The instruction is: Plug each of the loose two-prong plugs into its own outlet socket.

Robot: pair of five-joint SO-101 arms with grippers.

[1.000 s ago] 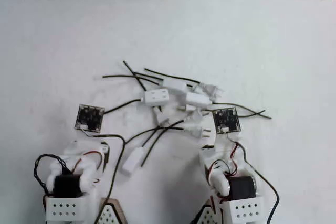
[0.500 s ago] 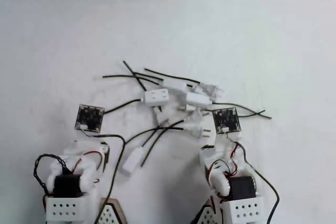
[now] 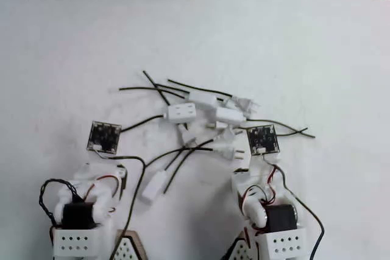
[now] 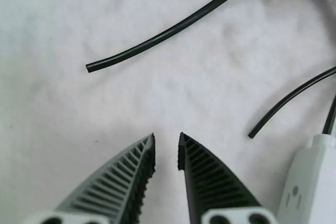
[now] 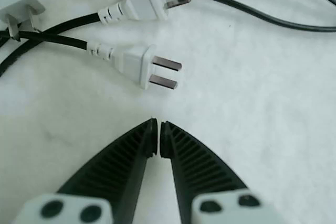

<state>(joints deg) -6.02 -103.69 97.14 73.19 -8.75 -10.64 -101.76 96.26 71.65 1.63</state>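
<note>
Two pairs of jaws: left slightly spread, right pressed together near one plug [image 5: 137, 62].

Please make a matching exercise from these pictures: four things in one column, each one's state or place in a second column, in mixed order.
1. left gripper, grey ribbed fingers
2. right gripper, black ribbed fingers
3. white two-prong plug on a black cable
4. long white block on a black cable

a. lies at the near edge of the pile
b. tips nearly touching, nothing held
c. tips slightly apart, nothing held
d. prongs bare, just before the right gripper

Pairs: 1-c, 2-b, 3-d, 4-a
</note>
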